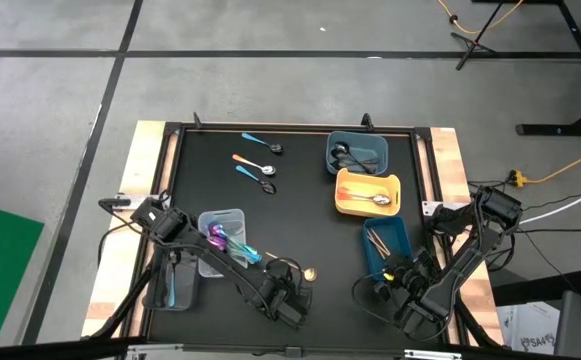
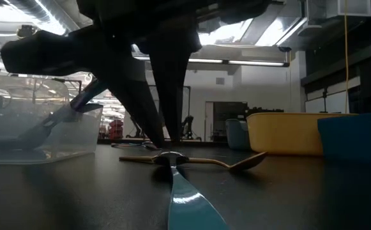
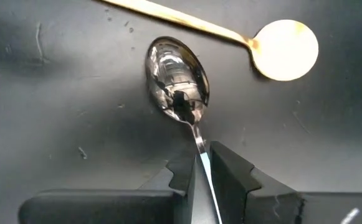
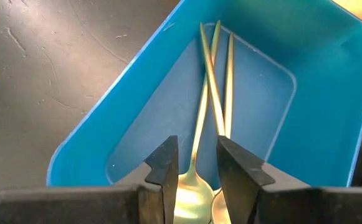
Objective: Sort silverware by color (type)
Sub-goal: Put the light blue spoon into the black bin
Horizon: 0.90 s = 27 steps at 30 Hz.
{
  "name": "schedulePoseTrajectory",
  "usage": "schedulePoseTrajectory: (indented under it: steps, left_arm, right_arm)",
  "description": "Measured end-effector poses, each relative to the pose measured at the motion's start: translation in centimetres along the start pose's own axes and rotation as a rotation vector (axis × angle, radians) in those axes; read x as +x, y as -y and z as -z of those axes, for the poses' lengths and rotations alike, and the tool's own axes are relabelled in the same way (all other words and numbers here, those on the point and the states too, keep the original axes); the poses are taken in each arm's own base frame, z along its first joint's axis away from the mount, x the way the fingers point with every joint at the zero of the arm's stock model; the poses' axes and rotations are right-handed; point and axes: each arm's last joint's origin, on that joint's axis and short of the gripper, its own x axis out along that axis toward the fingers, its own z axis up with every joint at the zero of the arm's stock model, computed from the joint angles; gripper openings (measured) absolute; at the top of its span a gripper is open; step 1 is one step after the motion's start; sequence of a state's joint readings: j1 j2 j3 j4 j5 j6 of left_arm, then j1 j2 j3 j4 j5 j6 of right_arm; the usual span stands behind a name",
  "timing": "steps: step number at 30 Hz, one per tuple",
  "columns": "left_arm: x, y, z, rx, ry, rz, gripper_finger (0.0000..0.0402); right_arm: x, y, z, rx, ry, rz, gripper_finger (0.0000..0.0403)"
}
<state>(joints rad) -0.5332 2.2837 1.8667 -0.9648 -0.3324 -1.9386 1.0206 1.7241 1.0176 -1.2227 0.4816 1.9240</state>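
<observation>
My left gripper (image 3: pixel 200 163) is near the table's front edge, nearly shut just above a spoon with a silver bowl (image 3: pixel 177 76) and a teal handle (image 2: pixel 186 201). A gold spoon (image 3: pixel 279 48) lies on the black mat just beyond it, shown in the high view as the gold spoon (image 1: pixel 308 272). To the right, my right gripper (image 4: pixel 197 167) hangs open over the blue tray (image 4: pixel 330 93). That tray holds gold spoons (image 4: pixel 213 93), and the fingers touch none of them. My left gripper holds its two fingers just above the spoon's thin handle (image 3: pixel 200 148), just behind the bowl. The fingers come steeply from above. The teal handle end (image 2: pixel 191 211) sticks out toward the table's near edge. The bowl rests on the mat.
Three teal and orange spoons (image 1: pixel 255 160) lie at the far left of the mat. There are a dark blue tray (image 1: pixel 358 152) with black spoons, a yellow tray (image 1: pixel 368 193) with a silver spoon, and a clear tray (image 1: pixel 220 235) with purple and teal spoons beside the left arm.
</observation>
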Motion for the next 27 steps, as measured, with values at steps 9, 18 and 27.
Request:
schedulePoseTrajectory:
  steps: [9,18,27]
  left_arm:
    - [0.01,0.16,-0.01,-0.013,0.011,0.020,0.0041]
    - [0.03,0.15,-0.01,-0.023,0.011,0.020,0.0041]
    - [0.03,0.21,0.01,-0.031,0.009,0.026,0.0041]
  right_arm:
    - [0.00,0.00,0.00,0.000,0.000,0.000,0.0101]
    - [0.00,0.00,0.00,0.000,0.000,0.000,0.0101]
    - [0.00,0.00,0.00,0.000,0.000,0.000,0.0101]
